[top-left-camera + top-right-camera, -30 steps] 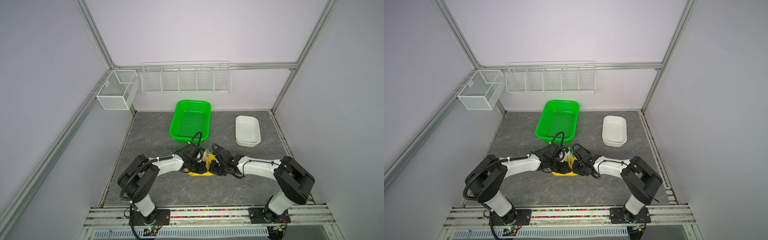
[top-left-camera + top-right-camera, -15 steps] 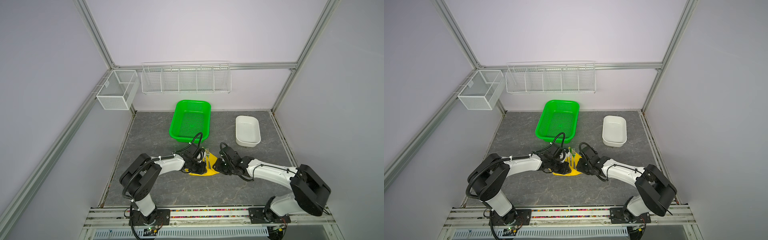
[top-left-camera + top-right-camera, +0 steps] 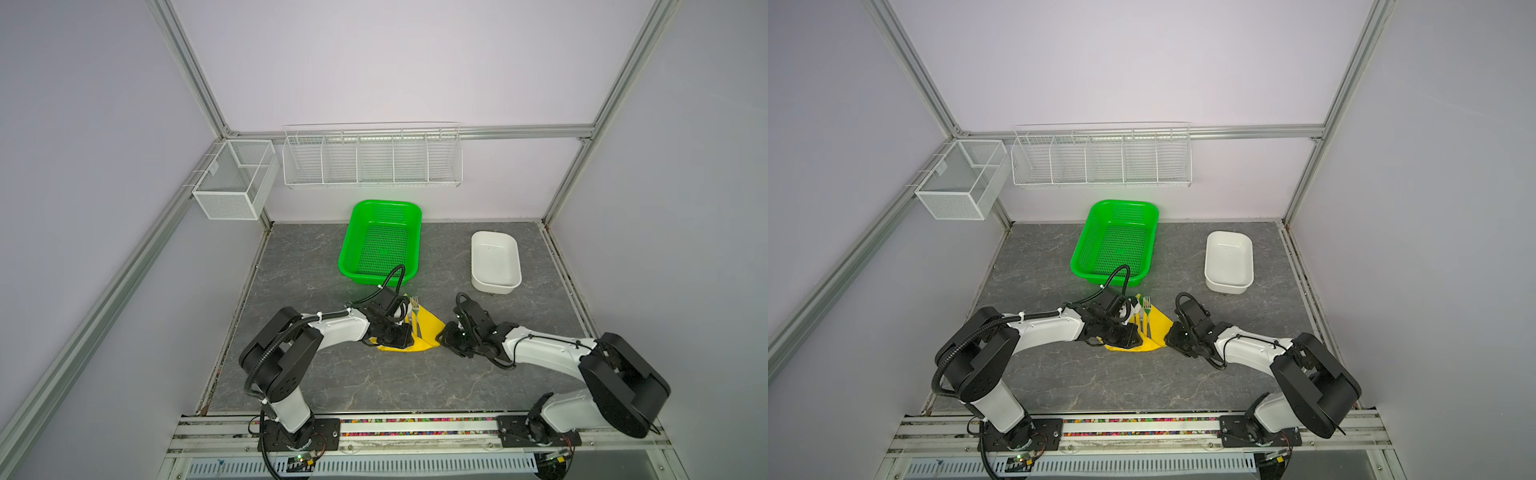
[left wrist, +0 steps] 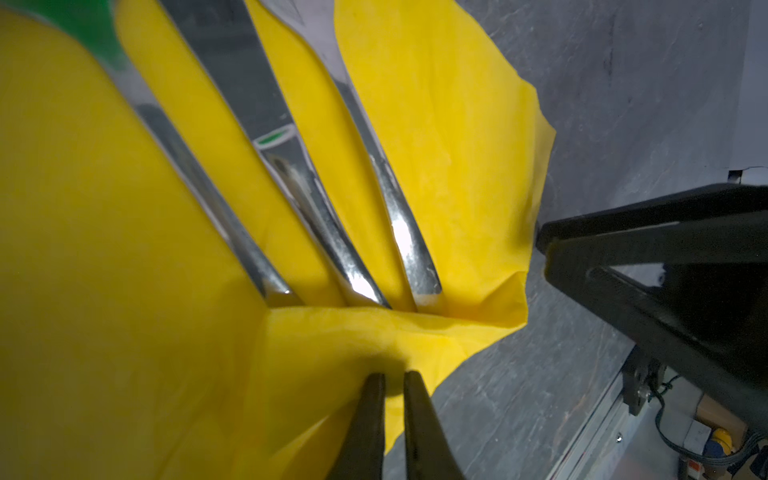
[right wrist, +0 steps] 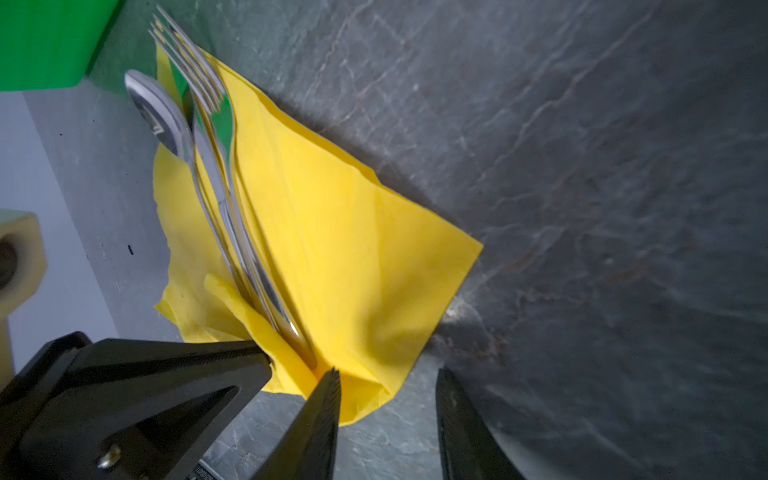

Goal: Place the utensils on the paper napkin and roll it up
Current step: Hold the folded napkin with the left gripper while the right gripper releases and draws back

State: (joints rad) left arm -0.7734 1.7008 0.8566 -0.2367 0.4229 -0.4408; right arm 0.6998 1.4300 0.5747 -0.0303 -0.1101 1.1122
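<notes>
Yellow paper napkin [image 3: 430,328] lies on the grey marbled tabletop [image 3: 374,386], right between the two grippers in both top views. The left gripper [image 3: 402,337] sits over one side of it, and the right gripper [image 3: 443,333] is just at the opposite corner. Slim silver metal utensils [image 3: 415,318] lie on the napkin just beside the left gripper, fork tines poking past the far edge. A green perforated plastic basket [image 3: 345,257] is just beyond the left gripper. A white rectangular tray [image 3: 494,286] is beyond the right gripper, well apart from the napkin.

Left wrist: fingers [image 4: 370,415] nearly together, pinching a folded-up napkin edge. The fold covers three handle ends, and the utensils fan out ahead of the fingertips. The right gripper's tip is just beside the napkin edge; can't tell if it touches.

Right wrist: right gripper jaws apart, nothing between them. One fingertip [image 5: 328,390] is at the napkin's near corner, the other over bare tabletop. Fork [image 5: 195,70], knife [image 5: 214,137] and round-bowled spoon [image 5: 153,108] lie bundled ahead, handles tucked under the fold, heads pointing away. The left gripper's tip meets that fold.
</notes>
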